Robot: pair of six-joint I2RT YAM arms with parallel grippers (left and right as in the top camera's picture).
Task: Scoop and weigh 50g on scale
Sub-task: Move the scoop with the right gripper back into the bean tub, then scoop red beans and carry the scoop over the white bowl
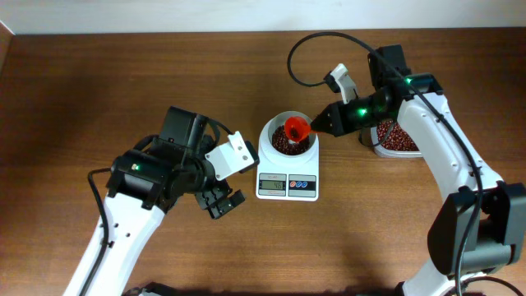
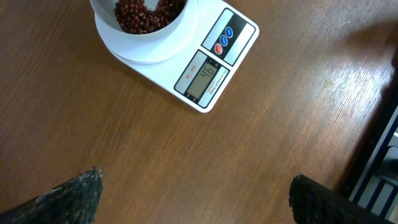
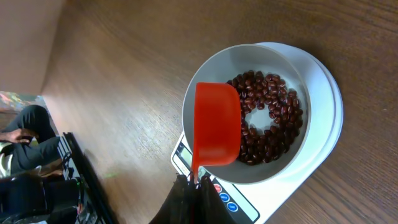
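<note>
The right hand (image 1: 327, 122) is clamped on the handle of an orange-red plastic scoop (image 3: 217, 124) held over the small glossy red-brown beans (image 3: 281, 106) in the round white bowl (image 3: 261, 57) atop the white digital scale (image 1: 288, 169), whose grey display (image 2: 203, 79) reads 46. The left hand (image 1: 222, 200) hangs wide open nearby, over the wooden surface (image 1: 99, 90).

Beans (image 1: 282, 145) lie in the bowl (image 1: 274, 125) on the scale (image 1: 287, 186), scoop (image 1: 297, 128) above them, tub (image 1: 376, 150) at right.
</note>
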